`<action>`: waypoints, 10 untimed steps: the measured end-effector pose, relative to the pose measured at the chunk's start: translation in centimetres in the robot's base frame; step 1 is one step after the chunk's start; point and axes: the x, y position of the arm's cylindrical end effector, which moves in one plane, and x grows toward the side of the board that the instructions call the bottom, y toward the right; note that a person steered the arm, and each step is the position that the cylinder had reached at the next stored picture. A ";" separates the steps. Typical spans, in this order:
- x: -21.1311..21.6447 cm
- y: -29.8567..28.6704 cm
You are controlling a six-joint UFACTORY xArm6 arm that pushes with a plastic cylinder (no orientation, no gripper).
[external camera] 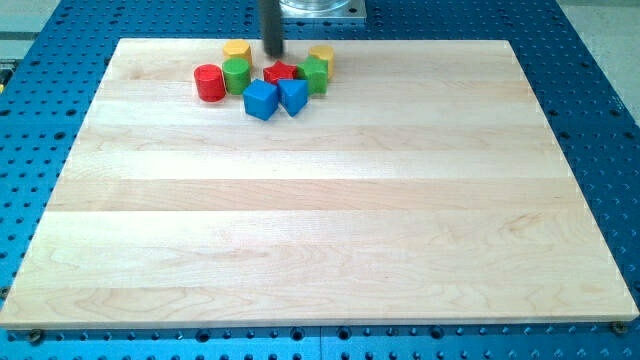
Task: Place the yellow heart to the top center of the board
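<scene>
1. All the blocks sit bunched near the top edge of the board (300,220), a little to the view's left of its middle. Two yellow pieces are in the bunch: one yellow block (237,50) at the view's left of the rod, another yellow block (322,55) at the view's right. At this size I cannot tell for certain which one is the heart.
2. Both yellow pieces already lie in the top-centre zone, so I judge the task nearly or fully done; at most a small nudge remains.
3. My tip (272,54) is a bare rod with nothing to open or close. It stands between the two yellow pieces, just above the red block (281,72), apart from both as far as I can see.
4. Around it lie a red cylinder (209,82), a green cylinder (236,75), a green block (314,74), a blue cube (261,100) and a second blue block (293,95), packed close together.
5. The surface is pale wood in planks, bare below the bunch. It rests on a blue perforated table (600,120).
</scene>
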 end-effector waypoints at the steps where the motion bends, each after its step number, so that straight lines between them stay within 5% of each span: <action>1: 2.6 6.0; 2: 3.8 10.8; 7: 10.0 0.0; 10: 4.7 3.4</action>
